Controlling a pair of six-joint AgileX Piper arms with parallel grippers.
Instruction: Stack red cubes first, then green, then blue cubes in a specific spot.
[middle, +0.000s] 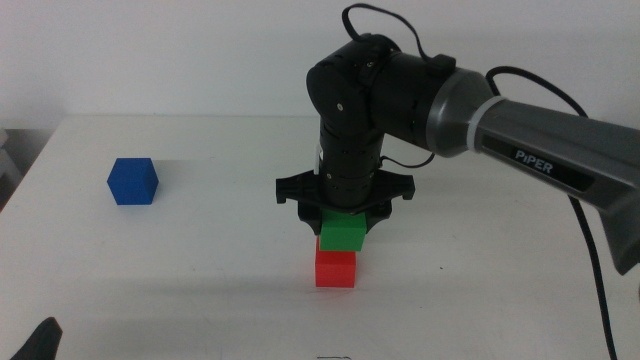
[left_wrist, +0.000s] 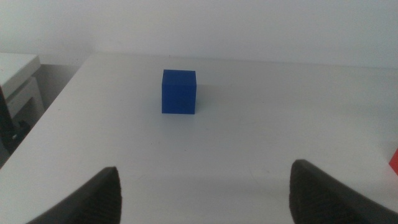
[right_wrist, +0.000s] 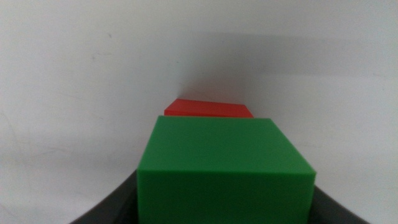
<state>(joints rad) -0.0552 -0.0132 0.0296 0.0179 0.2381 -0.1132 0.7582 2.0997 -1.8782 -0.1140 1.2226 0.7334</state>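
Observation:
The red cube (middle: 335, 269) sits on the white table near the middle front. My right gripper (middle: 343, 215) comes in from the right and is shut on the green cube (middle: 342, 233), which sits right above the red cube; I cannot tell whether the two touch. In the right wrist view the green cube (right_wrist: 224, 168) fills the space between the jaws and the red cube (right_wrist: 208, 109) shows just beyond it. The blue cube (middle: 133, 181) stands alone at the left and also shows in the left wrist view (left_wrist: 179, 92). My left gripper (left_wrist: 205, 196) is open and waits at the front left.
The white table (middle: 200, 260) ends at a pale wall at the back. A white piece of furniture (left_wrist: 15, 78) stands beyond the table's left edge. The right arm's cable (middle: 590, 250) hangs at the right.

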